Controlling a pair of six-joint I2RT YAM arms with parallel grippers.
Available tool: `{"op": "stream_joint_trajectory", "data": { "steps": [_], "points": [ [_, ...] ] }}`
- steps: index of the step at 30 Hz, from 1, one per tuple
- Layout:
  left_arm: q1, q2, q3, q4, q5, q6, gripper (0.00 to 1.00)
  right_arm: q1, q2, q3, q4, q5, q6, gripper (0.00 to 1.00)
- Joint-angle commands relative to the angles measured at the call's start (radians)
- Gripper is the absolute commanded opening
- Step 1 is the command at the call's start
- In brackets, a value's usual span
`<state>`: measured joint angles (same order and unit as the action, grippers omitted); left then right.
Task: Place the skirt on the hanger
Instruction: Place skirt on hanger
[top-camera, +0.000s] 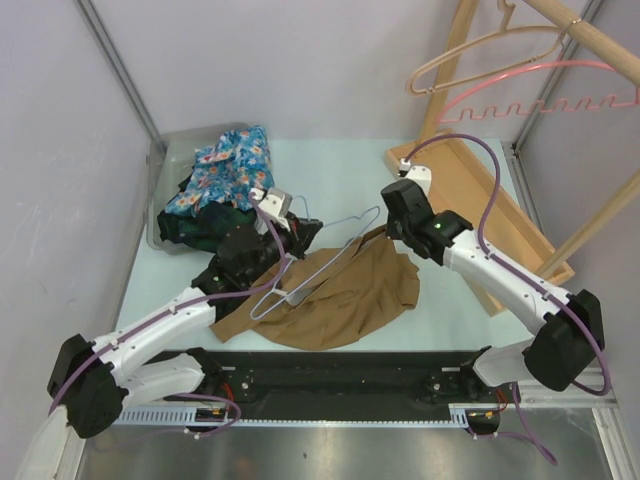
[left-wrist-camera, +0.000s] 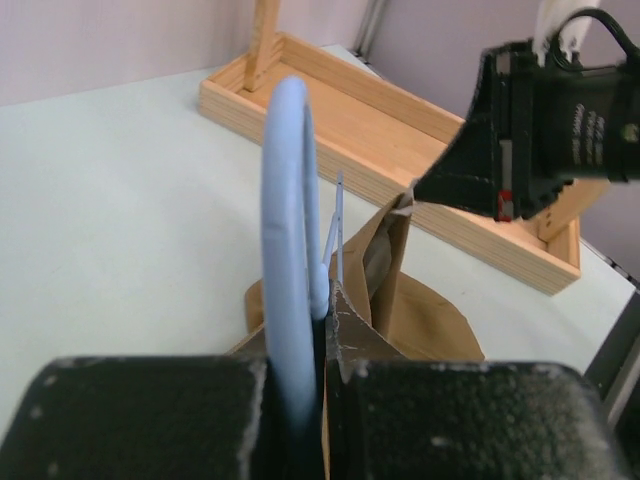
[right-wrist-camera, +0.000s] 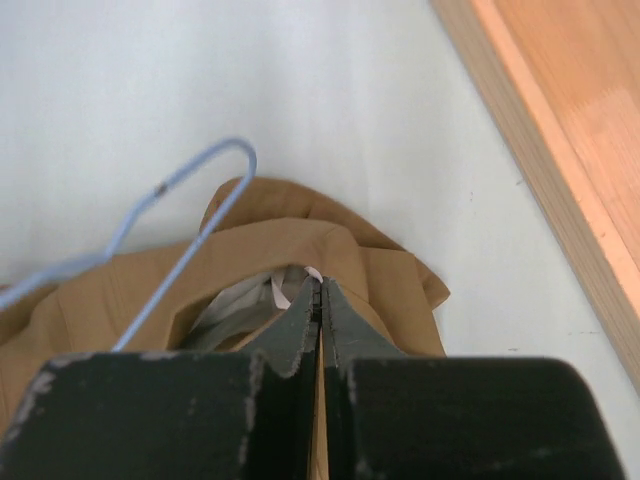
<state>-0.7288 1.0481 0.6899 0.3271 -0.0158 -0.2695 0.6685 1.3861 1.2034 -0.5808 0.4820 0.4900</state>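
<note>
— Status check: where's the skirt (top-camera: 335, 300)?
— Brown, crumpled on the table (top-camera: 350, 170), just left of the wooden rack base (top-camera: 500, 230). Right gripper (right-wrist-camera: 320, 295) is pinched together on the waistband edge, which is raised off the table.
— And the hanger (left-wrist-camera: 285, 230)?
— Light-blue wire, held up above the skirt, farther from the rack base. Left gripper (left-wrist-camera: 325, 305) is clamped on its hook.
— Any writing?
— White tag (right-wrist-camera: 285, 290) inside the waistband. Print too small to read.
</note>
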Motion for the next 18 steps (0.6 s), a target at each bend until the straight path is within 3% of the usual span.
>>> {"op": "stream_joint_trajectory", "data": {
  "steps": [1,18],
  "points": [
    [-0.001,-0.034,-0.023,0.099,0.128,0.038,0.0,-0.047,-0.042,-0.019,-0.002,-0.029,0.053,0.0],
    [-0.003,-0.089,-0.084,0.171,0.261,0.016,0.0,-0.159,-0.062,-0.076,0.065,-0.148,0.096,0.0]
  ]
}}
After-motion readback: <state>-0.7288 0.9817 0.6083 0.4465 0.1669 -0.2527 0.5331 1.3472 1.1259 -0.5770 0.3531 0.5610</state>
